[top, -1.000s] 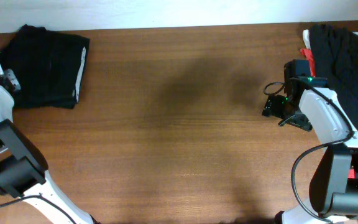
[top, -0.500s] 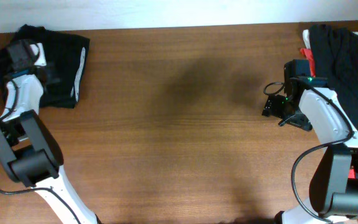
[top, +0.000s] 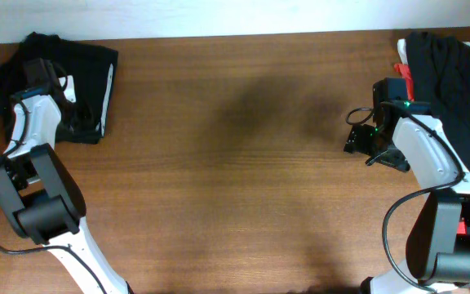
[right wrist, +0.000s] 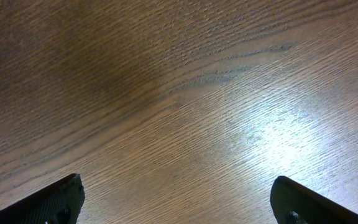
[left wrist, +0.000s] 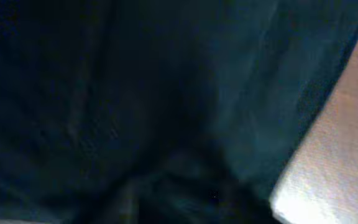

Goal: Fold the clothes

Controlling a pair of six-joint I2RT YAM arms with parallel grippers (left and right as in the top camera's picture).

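Nearest the arm bases, the wooden counter (top: 235,188) carries nothing but faint shadow across its middle. At about 3 o'clock in the overhead view the right pincer (top: 364,140) hangs over bare wood, pointing toward 9 o'clock. Its wrist camera shows the two dark fingertips (right wrist: 61,199) at the lower corners of the frame, well apart, so this pincer (right wrist: 182,200) is spread wide and holds nothing, with only wood grain (right wrist: 179,93) between the tips. Just beyond it, at about 2 o'clock and against the right edge, lies a heap of dark clothes (top: 455,98), unfolded, with a bit of red trim (top: 401,73) showing on its 9 o'clock side. At about 10 o'clock, near the far left corner, a folded black garment (top: 88,65) lies flat, with a pale edge strip (top: 105,94) running along its 3 o'clock side. The left pincer (top: 73,114) sits directly over this garment, low against the cloth. Its wrist camera is filled with blurred dark fabric (left wrist: 135,93), with a wedge of counter (left wrist: 340,155) at 4 o'clock. The fingers cannot be made out there, so whether this pincer is spread or closed cannot be told.
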